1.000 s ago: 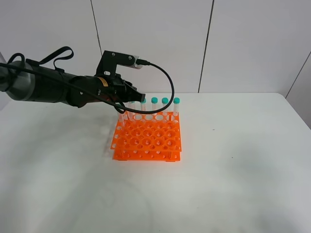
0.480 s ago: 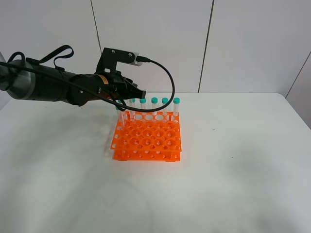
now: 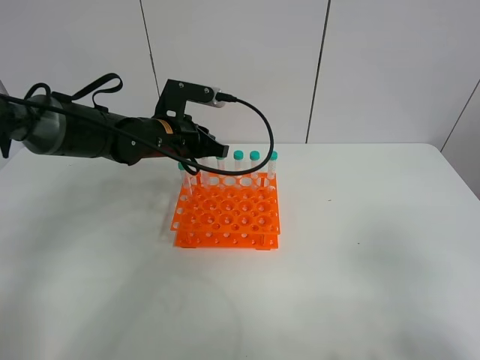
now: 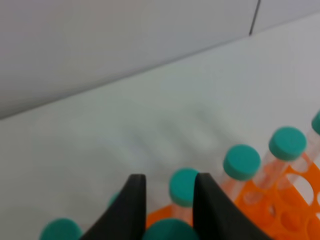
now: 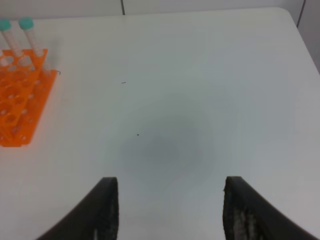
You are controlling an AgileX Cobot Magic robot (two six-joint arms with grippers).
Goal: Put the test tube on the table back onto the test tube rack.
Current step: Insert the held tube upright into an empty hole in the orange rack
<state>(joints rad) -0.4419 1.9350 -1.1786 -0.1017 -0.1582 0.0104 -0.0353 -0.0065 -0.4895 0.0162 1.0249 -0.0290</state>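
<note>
- The table (image 3: 360, 247) is a wide white top with the orange rack towards its back left; the rest of it lies bare in the high view.
- The left arm (image 3: 82, 135), black and bulky, reaches in from the left edge of the high view. A black cable (image 3: 259, 127) loops from its wrist down over the back of the rack.
- The test tube rack (image 3: 227, 217) stands flat on the table, two orange tiers pierced with round holes, most of the front holes unfilled.
- The right gripper (image 5: 171, 180) hangs over bare table well to the right of the rack, its two dark fingers spread wide with nothing between them.
- The left gripper (image 4: 168, 177) is over the left part of the rack's back row, fingers drawn in close around a teal cap.
- Teal-capped tubes (image 3: 255, 161) stand upright along the back row, to the right of the left gripper.
- The test tube (image 4: 170, 231) shows only its teal cap, filling the gap between the left fingers. Its body is hidden, so I cannot tell whether the tip is in a hole.
</note>
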